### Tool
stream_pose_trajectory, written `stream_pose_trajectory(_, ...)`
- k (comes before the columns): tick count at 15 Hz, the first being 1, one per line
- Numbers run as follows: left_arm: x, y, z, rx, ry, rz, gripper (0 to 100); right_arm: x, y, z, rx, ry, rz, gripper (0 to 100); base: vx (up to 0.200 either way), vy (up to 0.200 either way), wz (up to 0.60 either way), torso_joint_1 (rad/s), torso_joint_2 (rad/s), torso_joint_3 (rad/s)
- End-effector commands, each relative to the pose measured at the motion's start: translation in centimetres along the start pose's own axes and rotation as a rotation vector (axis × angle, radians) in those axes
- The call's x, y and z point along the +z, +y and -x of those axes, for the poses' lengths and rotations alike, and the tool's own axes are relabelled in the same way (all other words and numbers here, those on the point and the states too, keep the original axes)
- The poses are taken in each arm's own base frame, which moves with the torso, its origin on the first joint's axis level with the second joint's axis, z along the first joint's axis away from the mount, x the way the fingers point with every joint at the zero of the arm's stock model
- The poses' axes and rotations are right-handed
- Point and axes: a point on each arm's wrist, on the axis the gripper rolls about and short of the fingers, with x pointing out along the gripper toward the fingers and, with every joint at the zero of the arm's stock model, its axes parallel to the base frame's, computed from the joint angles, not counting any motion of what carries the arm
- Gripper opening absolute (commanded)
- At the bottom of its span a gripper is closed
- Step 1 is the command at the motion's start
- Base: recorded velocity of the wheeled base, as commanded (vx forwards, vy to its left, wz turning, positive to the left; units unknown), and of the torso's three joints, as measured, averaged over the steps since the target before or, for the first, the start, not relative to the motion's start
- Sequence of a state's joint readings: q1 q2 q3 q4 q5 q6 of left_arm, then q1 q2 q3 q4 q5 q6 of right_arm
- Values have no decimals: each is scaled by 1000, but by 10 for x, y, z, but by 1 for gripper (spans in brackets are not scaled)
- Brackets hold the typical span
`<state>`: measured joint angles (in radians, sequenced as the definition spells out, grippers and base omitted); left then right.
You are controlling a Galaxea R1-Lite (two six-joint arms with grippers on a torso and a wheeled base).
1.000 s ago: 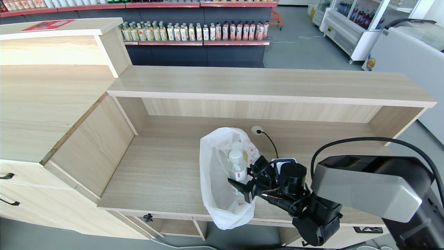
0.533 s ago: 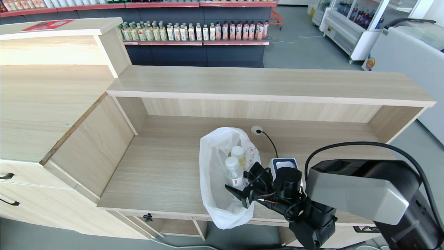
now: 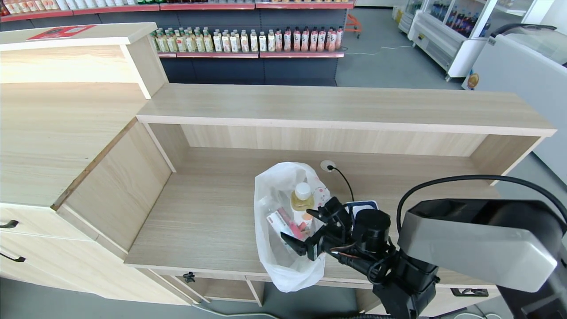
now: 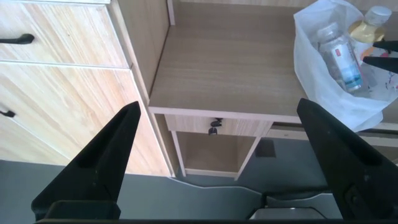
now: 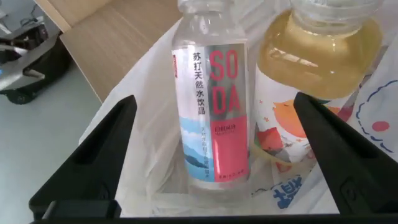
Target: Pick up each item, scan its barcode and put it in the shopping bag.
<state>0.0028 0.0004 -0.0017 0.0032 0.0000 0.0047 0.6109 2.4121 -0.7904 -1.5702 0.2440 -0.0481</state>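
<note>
R gripper (image 3: 305, 228) sits at the mouth of the shopping bag (image 3: 270, 252), lower centre of head view. Its fingers (image 5: 93, 162) are spread wide w/ nothing between them. L gripper (image 4: 219, 109) is also spread and empty, out in front of the worktop (image 3: 208, 221), well apart from the bag.

Soda bottle (image 3: 280, 220) is inside the bag, just beside the yellow drink bottle (image 3: 302, 199).

Risks from here:
- Bag stands right at the worktop's front edge and its bottom sags past it. W/ two bottles inside, a nudge could slide it off or tip it fwd.
- Thin film is close around the R fingers. Pulling straight back could snag the rim and drag the whole bag.
- Soda bottle looks propped, not seated. It may roll and knock the yellow one.
- Scanner (image 3: 364, 205) and its cable (image 3: 347, 181) are just behind the R gripper. A wide swing back could clip them.

Orientation:
- Soda bottle: long axis is tilted, approx diagonal in head view, upper left to lower right across the bag opening. Neck end looks to be the higher one, toward the bag mouth. Label side faces the R wrist cam. Exact lean: cannot tell.
- Yellow bottle: upright, cap up, at the far side of the bag.
</note>
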Motion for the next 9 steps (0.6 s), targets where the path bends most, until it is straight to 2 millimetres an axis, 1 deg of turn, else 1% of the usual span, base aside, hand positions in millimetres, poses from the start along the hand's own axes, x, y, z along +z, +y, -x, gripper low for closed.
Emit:
stream_pose_trajectory(1,0,0,0,0,0,2,100,34,9,7,-17,-71,-41,100,0,0,0,0,0,0)
stream_pose_trajectory(2,0,0,0,0,0,3,100,40,8,12,-23,-78,-48,100,0,0,0,0,0,0)
stream_pose_trajectory(3,0,0,0,0,0,3,100,40,5,17,-34,-69,-52,100,0,0,0,0,0,0)
stream_pose_trajectory(4,0,0,0,0,0,3,100,43,-1,29,-55,-54,-59,100,0,0,0,0,0,0)
stream_pose_trajectory(5,0,0,0,0,0,3,100,44,-1,36,-62,-42,-70,100,0,0,0,0,0,0)
stream_pose_trajectory(8,0,0,0,0,0,3,100,53,-1,46,-70,-53,-84,100,0,0,0,0,0,0)
stream_pose_trajectory(9,0,0,0,0,0,3,100,58,-5,52,-85,-61,-83,100,0,0,0,0,0,0)
